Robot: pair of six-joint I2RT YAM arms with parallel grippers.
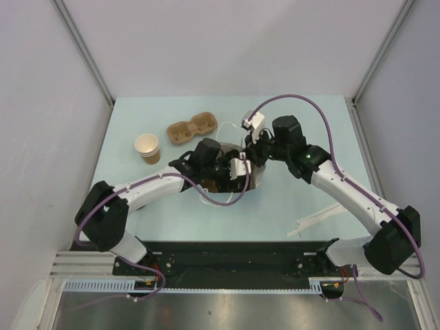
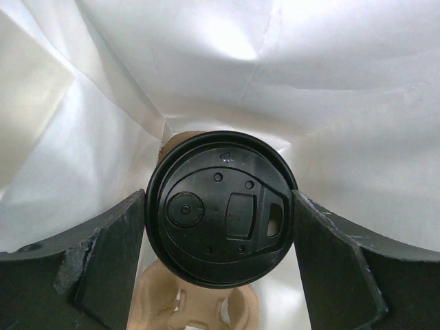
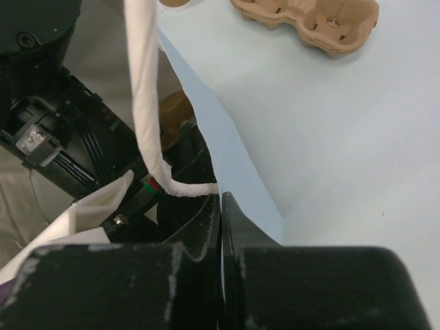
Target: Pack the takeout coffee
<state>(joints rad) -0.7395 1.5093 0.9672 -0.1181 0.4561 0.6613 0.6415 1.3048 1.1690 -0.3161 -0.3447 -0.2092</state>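
Observation:
The takeout coffee (image 2: 220, 210), a brown cup with a black lid, is seen from above inside the blue paper bag, whose white inner walls (image 2: 227, 82) surround it. My left gripper (image 2: 220, 203) reaches into the bag and is shut on the cup, one finger (image 2: 117, 261) on each side of the lid. My right gripper (image 3: 221, 199) is shut on the bag's blue wall (image 3: 227, 137) just beside the white handle (image 3: 141, 89). In the top view both grippers (image 1: 223, 172) (image 1: 251, 155) meet at the bag, which the arms mostly hide.
A brown pulp cup carrier (image 2: 199, 309) lies in the bag under the cup. A second carrier (image 1: 192, 129) and a lidless tan cup (image 1: 147, 148) stand on the table at the back left. A white strip (image 1: 316, 223) lies at the front right.

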